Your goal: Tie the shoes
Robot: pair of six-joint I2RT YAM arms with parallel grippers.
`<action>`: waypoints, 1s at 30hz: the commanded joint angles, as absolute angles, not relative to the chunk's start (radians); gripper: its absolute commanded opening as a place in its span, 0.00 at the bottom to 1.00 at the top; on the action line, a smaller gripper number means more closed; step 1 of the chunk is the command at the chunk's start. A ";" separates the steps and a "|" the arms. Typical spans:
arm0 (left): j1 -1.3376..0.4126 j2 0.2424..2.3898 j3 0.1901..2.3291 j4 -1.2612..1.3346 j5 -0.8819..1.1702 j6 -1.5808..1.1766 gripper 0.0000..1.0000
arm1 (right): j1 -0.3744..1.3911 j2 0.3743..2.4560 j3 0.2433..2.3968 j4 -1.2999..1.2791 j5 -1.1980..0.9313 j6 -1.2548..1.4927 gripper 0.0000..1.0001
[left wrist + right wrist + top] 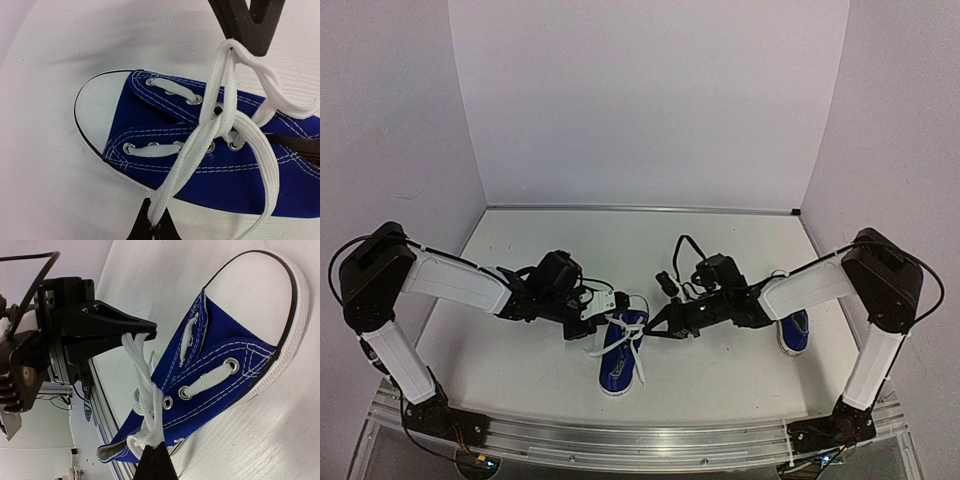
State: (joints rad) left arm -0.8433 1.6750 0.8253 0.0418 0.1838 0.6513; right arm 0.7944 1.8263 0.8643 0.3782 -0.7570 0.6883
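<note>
By the near edge of the worktop (520, 370), the left tool (154, 226) and right tool (154, 452) are pinching the white laces (220, 120) of the blue shoe (620, 355), and a loop could be slipping out if one is pulling harder.

You get 1 high rear view over the whole counter (520, 350); 2 wrist views face the same shoe (225, 175) closely.
</note>
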 commanded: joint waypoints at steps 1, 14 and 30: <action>-0.841 1.619 0.802 0.027 0.155 0.620 0.00 | 0.793 1.771 0.839 0.381 -0.732 0.680 0.00; -0.836 1.592 0.795 -0.042 0.051 0.611 0.00 | 0.793 1.762 0.819 0.370 -0.733 0.677 0.00; -0.826 1.530 0.786 -0.074 0.076 0.599 0.26 | 0.804 1.789 0.885 0.335 -0.763 0.643 0.00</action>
State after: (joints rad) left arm -0.8392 1.5783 0.7903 -0.0561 0.0604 0.6164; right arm 0.7948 1.8042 0.8359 0.3404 -0.7497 0.6611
